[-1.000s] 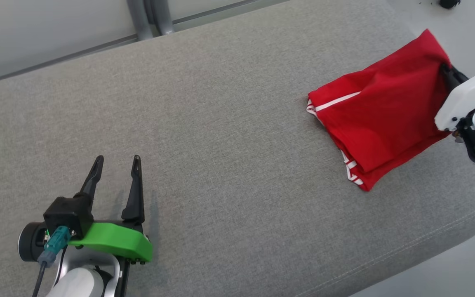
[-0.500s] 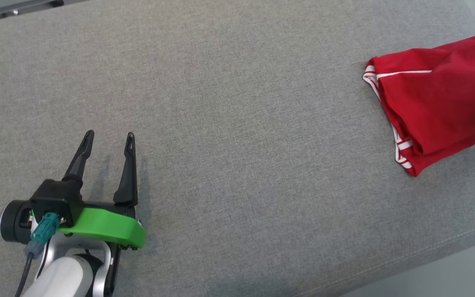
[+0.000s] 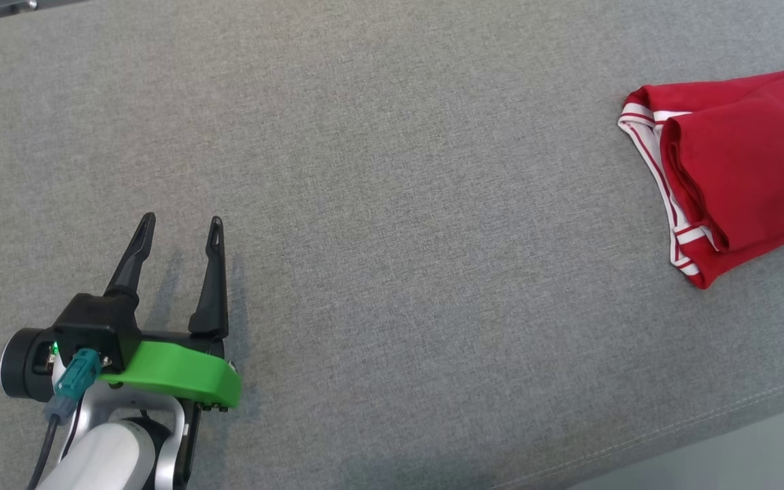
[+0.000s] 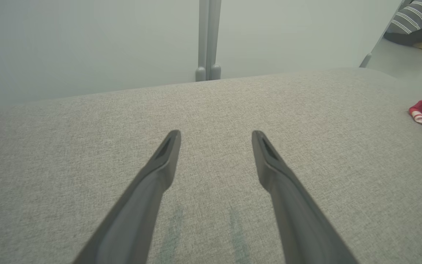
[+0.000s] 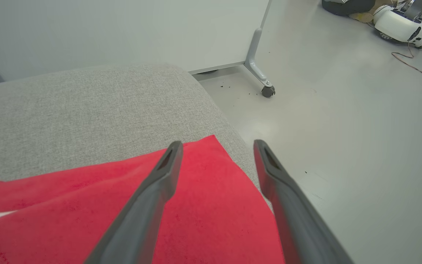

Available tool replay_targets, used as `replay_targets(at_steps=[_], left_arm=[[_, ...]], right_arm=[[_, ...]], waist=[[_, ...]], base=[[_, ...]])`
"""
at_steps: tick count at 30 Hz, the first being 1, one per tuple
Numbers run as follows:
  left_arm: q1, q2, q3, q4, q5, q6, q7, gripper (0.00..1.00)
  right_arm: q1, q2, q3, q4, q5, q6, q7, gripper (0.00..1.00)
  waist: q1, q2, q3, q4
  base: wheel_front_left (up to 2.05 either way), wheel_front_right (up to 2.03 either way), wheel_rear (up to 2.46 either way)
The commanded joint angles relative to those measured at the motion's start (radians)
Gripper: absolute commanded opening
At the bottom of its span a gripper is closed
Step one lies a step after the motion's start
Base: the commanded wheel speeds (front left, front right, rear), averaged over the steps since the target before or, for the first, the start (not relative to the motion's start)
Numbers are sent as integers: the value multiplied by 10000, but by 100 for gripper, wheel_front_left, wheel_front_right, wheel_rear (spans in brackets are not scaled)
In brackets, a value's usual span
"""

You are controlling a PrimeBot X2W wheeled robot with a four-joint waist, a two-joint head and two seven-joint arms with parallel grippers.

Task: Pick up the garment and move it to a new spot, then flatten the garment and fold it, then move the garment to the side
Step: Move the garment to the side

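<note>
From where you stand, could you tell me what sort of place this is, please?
Probably a robotics lab or test room: bare pale grey floor, a white partition on a wheeled metal leg, and white rounded equipment with a loose cable.

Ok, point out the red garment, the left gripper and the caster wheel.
red garment [image 3: 753, 163]: head view, on its folded top layer.
left gripper [image 3: 182, 218]: head view, midway between its open fingertips.
caster wheel [image 5: 268, 91]: right wrist view, on the wheel's dark tread.
</note>
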Motion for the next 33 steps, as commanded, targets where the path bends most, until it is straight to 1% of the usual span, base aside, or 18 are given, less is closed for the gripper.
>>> replay_targets(at_steps=[1, 4, 7, 12, 19, 23, 27, 31, 32, 33], left_arm=[[-130, 5, 4, 45, 39, 61, -47, 100], [-47, -53, -5, 147, -42, 22, -140, 100], [60, -153, 52, 362, -118, -28, -366, 100], [203, -335, 109, 733, -274, -61, -705, 100], [502, -735, 275, 1425, -661, -197, -1329, 100], [790, -886, 428, 1827, -878, -235, -1593, 100], [1172, -999, 634, 2021, -1118, -291, -1786, 100], [1585, -954, 812, 2138, -1236, -357, -1899, 100], [1585, -954, 812, 2138, -1236, -357, -1899, 100], [1694, -954, 837, 2169, -1266, -379, -1909, 100]], right_arm=[[-106, 112, 25, -40, -117, -3, -72, 100], [-23, 314, 190, -322, -133, -3, -108, 100], [211, 512, 533, -932, 28, -3, -122, 100], [538, 578, 1161, -1872, 149, -3, -129, 100], [1273, 803, 1595, -3276, 391, -3, -128, 100], [1926, 995, 1657, -4056, 489, -3, -128, 100], [2800, 1417, 1660, -4927, 505, -3, -12, 100], [3713, 1928, 1469, -5768, 176, -3, 117, 100], [3713, 1928, 1469, -5768, 176, -3, 117, 100], [3973, 2087, 1390, -5973, 60, -3, 162, 100]], waist=[[-1, 47, -99, -19], [-1, 47, -280, -23], [-1, 47, -662, 14], [-1, 47, -1348, 130], [-1, 47, -2465, 479], [-1, 47, -2996, 747], [-1, 47, -3363, 981], [-1, 47, -3588, 1167], [-1, 47, -3588, 1167], [-1, 47, -3637, 1225]], base=[[0, 0, 0], [0, 0, 0], [0, 0, 0], [0, 0, 0], [0, 0, 0], [0, 0, 0], [0, 0, 0], [0, 0, 0], [0, 0, 0], [0, 0, 0]])
